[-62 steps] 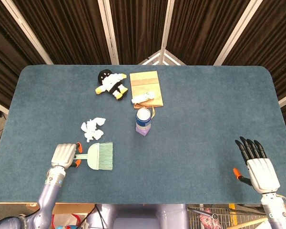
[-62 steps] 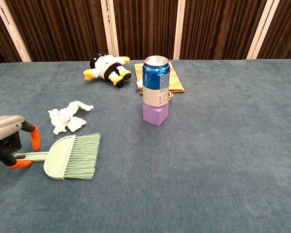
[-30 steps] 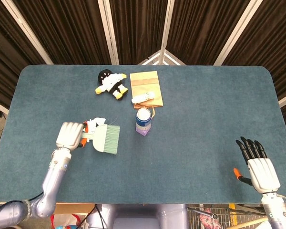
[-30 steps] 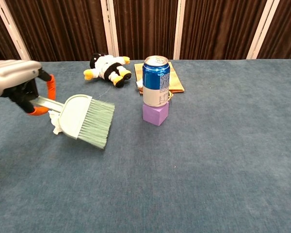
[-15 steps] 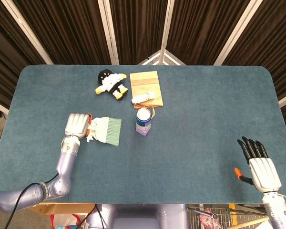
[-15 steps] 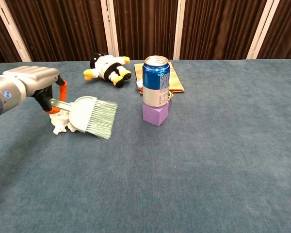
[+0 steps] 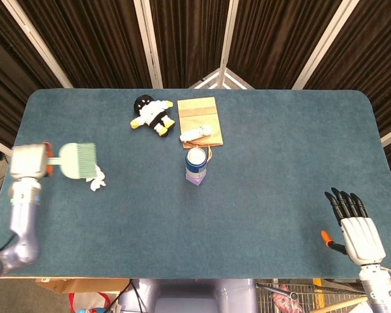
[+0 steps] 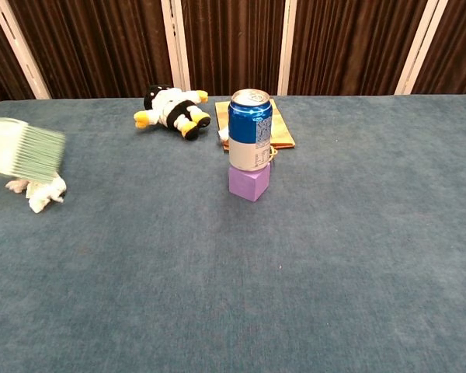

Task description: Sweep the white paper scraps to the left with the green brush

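My left hand [image 7: 28, 160] grips the handle of the green brush [image 7: 78, 160] near the table's left edge; the brush head [image 8: 22, 150] is motion-blurred at the far left of the chest view, where the hand itself is out of frame. The white paper scraps [image 7: 98, 180] lie just right of and below the bristles, also seen as a small clump [image 8: 39, 192] under the brush. My right hand [image 7: 353, 225] rests open at the near right corner, fingers spread, holding nothing.
A blue can [image 7: 196, 160] stands on a purple block [image 8: 249, 181] mid-table. Behind it lie a brown paper bag [image 7: 199, 120], a small white item [image 7: 195, 134] and a black-and-white plush toy [image 7: 152, 115]. The blue table top [image 7: 280, 150] extends right.
My left hand has swung the brush far to the left, and the paper scraps have moved left with it. The right hand has stayed put.
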Controlling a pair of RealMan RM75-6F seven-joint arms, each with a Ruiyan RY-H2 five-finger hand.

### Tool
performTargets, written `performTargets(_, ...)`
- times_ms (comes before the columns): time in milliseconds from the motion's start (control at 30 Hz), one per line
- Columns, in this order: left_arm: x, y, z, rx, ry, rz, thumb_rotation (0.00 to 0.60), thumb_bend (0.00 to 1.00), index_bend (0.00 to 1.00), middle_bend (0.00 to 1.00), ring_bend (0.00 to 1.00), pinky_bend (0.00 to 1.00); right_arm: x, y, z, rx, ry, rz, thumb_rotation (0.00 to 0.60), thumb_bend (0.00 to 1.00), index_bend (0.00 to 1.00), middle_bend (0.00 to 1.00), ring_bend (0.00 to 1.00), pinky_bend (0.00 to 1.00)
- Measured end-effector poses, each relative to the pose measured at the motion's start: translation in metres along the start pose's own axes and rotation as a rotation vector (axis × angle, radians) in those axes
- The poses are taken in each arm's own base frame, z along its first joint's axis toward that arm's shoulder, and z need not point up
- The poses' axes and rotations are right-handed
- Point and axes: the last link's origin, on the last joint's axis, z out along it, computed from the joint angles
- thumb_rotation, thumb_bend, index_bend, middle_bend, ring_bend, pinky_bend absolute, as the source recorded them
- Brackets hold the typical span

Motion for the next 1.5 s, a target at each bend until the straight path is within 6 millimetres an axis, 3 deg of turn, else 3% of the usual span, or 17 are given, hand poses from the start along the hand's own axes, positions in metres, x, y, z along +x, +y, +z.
performTargets(100, 0.008, -0.026, 0.001, 0.041, 0.016, -0.031, 0.6, 0.71, 0.78, 1.0, 1.0, 1.0, -0.001, -0.001, 0.001, 0.004, -0.002, -0.003, 0.6, 0.32, 0.0, 0.0, 0.0, 0.01)
performTargets(200, 0.015, -0.029, 0.0, 0.033, 0.03, -0.091, 0.6, 0.71, 0.78, 1.0, 1.0, 1.0, -0.002, -0.002, 0.002, 0.005, -0.003, -0.005, 0.6, 0.32, 0.0, 0.0, 0.0, 0.01)
performTargets(300, 0.019, -0.013, -0.005, -0.023, 0.034, -0.135, 0.6, 0.71, 0.78, 1.0, 1.0, 1.0, -0.002, -0.002, 0.003, 0.004, -0.005, -0.005, 0.6, 0.32, 0.0, 0.0, 0.0, 0.01)
performTargets(367, 0.017, 0.012, -0.013, -0.097, 0.02, -0.156, 0.6, 0.71, 0.78, 1.0, 1.0, 1.0, -0.002, -0.001, 0.003, 0.001, -0.004, -0.003, 0.6, 0.32, 0.0, 0.0, 0.0, 0.01)
performTargets(533, -0.01, 0.071, -0.041, -0.25, -0.047, -0.135, 0.6, 0.71, 0.78, 1.0, 1.0, 1.0, -0.001, 0.001, 0.002, -0.007, -0.001, -0.001, 0.6, 0.32, 0.0, 0.0, 0.0, 0.01)
performTargets(633, -0.026, 0.085, -0.052, -0.29, -0.072, -0.092, 0.6, 0.71, 0.78, 1.0, 1.0, 1.0, 0.0, 0.002, 0.001, -0.01, 0.0, 0.002, 0.6, 0.32, 0.0, 0.0, 0.0, 0.01)
performTargets(767, -0.034, 0.081, -0.051, -0.275, -0.071, -0.065, 0.6, 0.71, 0.78, 1.0, 1.0, 1.0, 0.0, 0.002, 0.001, -0.01, 0.002, -0.001, 0.6, 0.32, 0.0, 0.0, 0.0, 0.01)
performTargets(1000, -0.033, 0.043, -0.041, -0.196, -0.056, -0.052, 0.6, 0.71, 0.78, 1.0, 1.0, 1.0, 0.0, 0.002, -0.001, -0.012, 0.001, -0.008, 0.6, 0.32, 0.0, 0.0, 0.0, 0.01)
performTargets(1333, -0.035, -0.08, -0.028, 0.046, -0.048, 0.04, 0.6, 0.71, 0.78, 1.0, 1.0, 1.0, -0.002, -0.001, -0.001, -0.009, -0.001, -0.021, 0.6, 0.32, 0.0, 0.0, 0.0, 0.01)
performTargets(1500, -0.031, -0.117, -0.027, 0.121, -0.028, -0.01, 0.6, 0.71, 0.78, 1.0, 1.0, 1.0, -0.002, -0.002, -0.001, -0.009, 0.0, -0.023, 0.6, 0.32, 0.0, 0.0, 0.0, 0.01)
